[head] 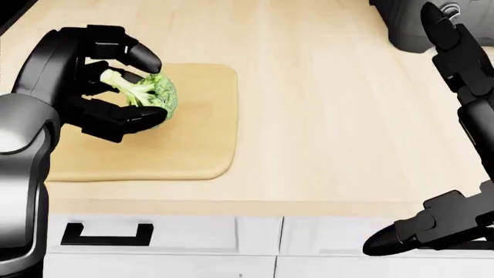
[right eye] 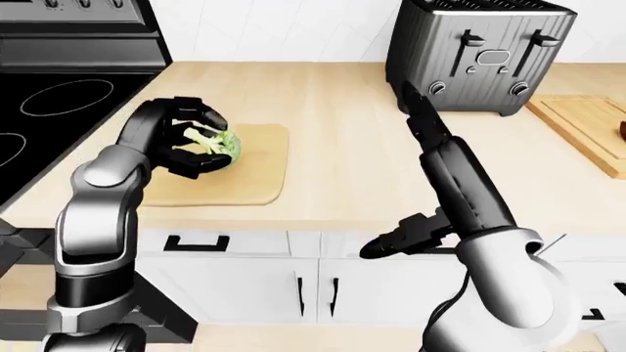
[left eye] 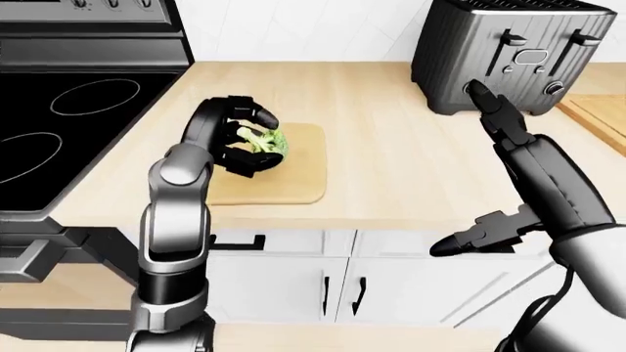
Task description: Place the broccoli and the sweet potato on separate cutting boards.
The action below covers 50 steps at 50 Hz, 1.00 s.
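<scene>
Left hand (head: 108,87) wrapped round the broccoli (head: 146,92), fingers (head: 127,119) closed under the green head and another over the pale stalk, which points up-left in the head view. Broccoli held over the middle of the board (head: 193,139), in the eye views apparently just above it; contact with the board not clear. Board lying flat on the counter (head: 324,127), near its lower edge, with rounded corners. Further left in the left-eye view, black stove (left eye: 59,117) with ring markings, flush against the counter's side. Below the counter edge, white cabinets (left eye: 293,271) with dark handles.

Toward the right, right hand (head: 421,229) hanging off the counter over the cabinet fronts, empty, fingers loose and spread, one pointing left in the head view and another (left eye: 499,117) raised straight up along the forearm. At the top right of the counter, metal toaster (right eye: 479,55) with two levers and round knobs. At the far right edge of the right-eye view, second board (right eye: 587,128), only partly seen, with a small dark thing (right eye: 622,132) at its cropped edge, too little shown to name.
</scene>
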Tool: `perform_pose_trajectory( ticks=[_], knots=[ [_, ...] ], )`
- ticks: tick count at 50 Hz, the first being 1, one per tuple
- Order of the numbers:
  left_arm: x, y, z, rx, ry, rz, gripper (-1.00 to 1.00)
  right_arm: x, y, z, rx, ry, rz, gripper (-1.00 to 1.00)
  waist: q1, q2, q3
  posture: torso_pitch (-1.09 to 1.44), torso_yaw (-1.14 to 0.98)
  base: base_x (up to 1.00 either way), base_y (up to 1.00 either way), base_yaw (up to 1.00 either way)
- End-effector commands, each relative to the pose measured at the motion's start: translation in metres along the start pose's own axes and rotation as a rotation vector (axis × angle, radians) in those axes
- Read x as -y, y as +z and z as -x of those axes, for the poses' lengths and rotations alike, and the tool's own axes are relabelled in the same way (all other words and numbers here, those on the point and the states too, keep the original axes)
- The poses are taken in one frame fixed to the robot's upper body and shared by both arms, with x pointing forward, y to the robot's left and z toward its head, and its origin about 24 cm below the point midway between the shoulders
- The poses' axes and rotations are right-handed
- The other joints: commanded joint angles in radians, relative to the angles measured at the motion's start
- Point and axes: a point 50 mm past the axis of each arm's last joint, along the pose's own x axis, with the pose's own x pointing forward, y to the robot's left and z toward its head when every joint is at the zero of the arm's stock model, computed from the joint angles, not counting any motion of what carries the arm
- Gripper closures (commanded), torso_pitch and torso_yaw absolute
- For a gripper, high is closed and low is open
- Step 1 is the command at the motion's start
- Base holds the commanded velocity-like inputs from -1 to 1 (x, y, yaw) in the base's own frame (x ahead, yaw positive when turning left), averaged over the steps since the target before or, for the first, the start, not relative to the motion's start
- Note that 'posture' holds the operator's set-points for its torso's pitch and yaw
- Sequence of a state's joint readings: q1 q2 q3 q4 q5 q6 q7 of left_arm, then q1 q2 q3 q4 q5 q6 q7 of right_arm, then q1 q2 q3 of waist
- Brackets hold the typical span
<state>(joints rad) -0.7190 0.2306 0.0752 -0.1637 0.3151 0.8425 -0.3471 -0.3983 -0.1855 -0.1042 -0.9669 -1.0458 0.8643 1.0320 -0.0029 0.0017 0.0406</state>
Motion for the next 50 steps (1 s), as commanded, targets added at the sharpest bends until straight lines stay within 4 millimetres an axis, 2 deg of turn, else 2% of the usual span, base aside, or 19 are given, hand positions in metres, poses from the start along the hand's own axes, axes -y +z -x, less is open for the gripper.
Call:
perform_pose_trajectory(
  ticks=[1, 2, 7, 17, 18, 27, 28, 30, 34, 37, 50],
  knots=[
    [-0.007, 0.018, 0.003, 0.090, 0.039, -0.022, 0.33, 0.005, 0.006, 0.002, 0.037, -0.043, 0.021, -1.00, 0.000, -0.001, -0.022, 0.00, 0.00, 0.00, 0.00, 0.00],
    [-0.007, 0.017, 0.003, 0.088, 0.039, -0.022, 0.24, 0.005, 0.006, 0.003, 0.037, -0.043, 0.021, -1.00, 0.001, -0.001, -0.022, 0.00, 0.00, 0.00, 0.00, 0.00],
    [-0.007, 0.013, 0.001, 0.082, 0.042, -0.021, 0.11, 0.004, 0.005, 0.003, 0.035, -0.042, 0.019, -1.00, 0.002, -0.001, -0.024, 0.00, 0.00, 0.00, 0.00, 0.00],
    [-0.008, 0.007, 0.000, 0.069, 0.047, -0.024, 0.00, 0.004, 0.003, 0.003, 0.033, -0.042, 0.018, -1.00, 0.003, -0.001, -0.030, 0.00, 0.00, 0.00, 0.00, 0.00],
    [-0.008, 0.006, -0.001, 0.067, 0.047, -0.024, -0.07, 0.003, 0.003, 0.003, 0.032, -0.042, 0.017, -1.00, 0.003, -0.001, -0.030, 0.00, 0.00, 0.00, 0.00, 0.00],
    [-0.007, 0.002, -0.003, 0.060, 0.049, -0.027, -0.24, 0.003, 0.003, 0.003, 0.030, -0.043, 0.013, -1.00, 0.003, -0.001, -0.035, 0.00, 0.00, 0.00, 0.00, 0.00],
    [-0.007, 0.002, -0.003, 0.060, 0.049, -0.027, -0.30, 0.004, 0.004, 0.003, 0.030, -0.043, 0.013, -1.00, 0.002, 0.000, -0.035, 0.00, 0.00, 0.00, 0.00, 0.00],
    [-0.007, 0.004, -0.002, 0.063, 0.048, -0.027, -0.76, 0.004, 0.004, 0.003, 0.029, -0.044, 0.012, -1.00, 0.002, 0.000, -0.036, 0.00, 0.00, 0.00, 0.00, 0.00],
    [-0.007, 0.004, -0.002, 0.064, 0.046, -0.028, -0.84, 0.003, 0.003, 0.004, 0.028, -0.043, 0.011, -1.00, 0.001, 0.001, -0.037, 0.00, 0.00, 0.00, 0.00, 0.00],
    [-0.007, 0.003, -0.002, 0.065, 0.046, -0.028, -1.00, 0.003, 0.003, 0.004, 0.028, -0.044, 0.010, -1.00, 0.002, 0.001, -0.038, 0.00, 0.00, 0.00, 0.00, 0.00],
    [-0.006, 0.003, -0.001, 0.067, 0.047, -0.028, -1.00, 0.002, 0.001, 0.003, 0.027, -0.042, 0.011, -1.00, 0.000, 0.001, -0.040, 0.00, 0.00, 0.00, 0.00, 0.00]
  ],
)
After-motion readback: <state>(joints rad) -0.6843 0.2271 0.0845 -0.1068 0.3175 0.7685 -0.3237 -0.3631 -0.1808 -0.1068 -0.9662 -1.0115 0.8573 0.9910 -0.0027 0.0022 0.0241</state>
